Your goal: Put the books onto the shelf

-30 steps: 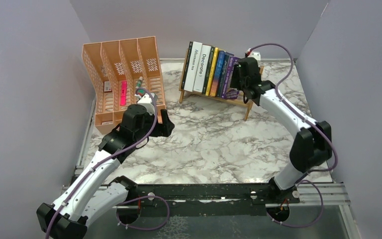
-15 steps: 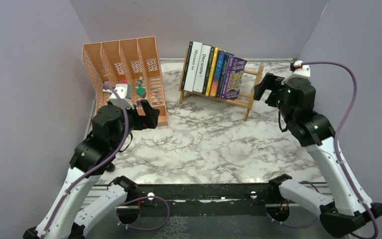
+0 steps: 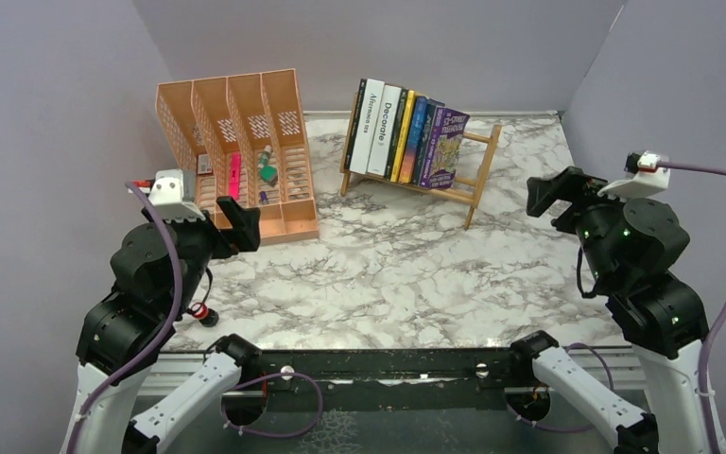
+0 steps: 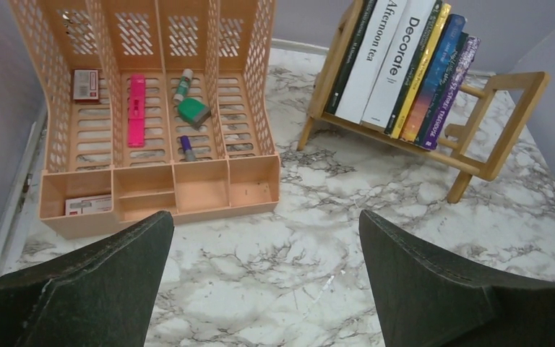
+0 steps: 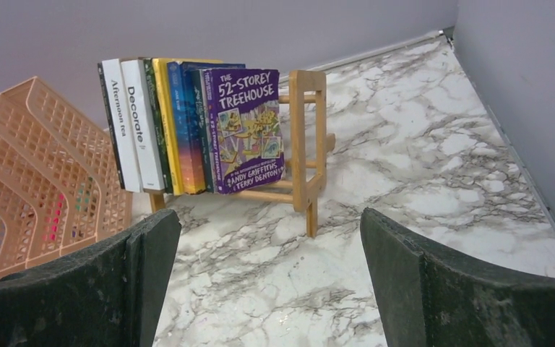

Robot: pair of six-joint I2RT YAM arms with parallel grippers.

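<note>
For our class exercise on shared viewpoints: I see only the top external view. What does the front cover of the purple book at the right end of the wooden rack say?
Observer: The purple paperback book reads "The 52-Storey Treehouse".
Operator: Anything in the orange perforated plastic organiser front trays, behind the left arm?
Observer: A small white-and-red box lies in the leftmost front tray.
Operator: Are the right fingers holding anything?
Observer: No, they stand wide apart, empty.

One white spine (image 5: 119, 108) reads "Afternoon tea", the neighbouring white spine (image 5: 137, 116) "Decorate"; the purple book (image 5: 249, 130) reads "THE 52-STOREY TREEHOUSE, ANDY GRIFFITHS & TERRY DENTON".
</note>
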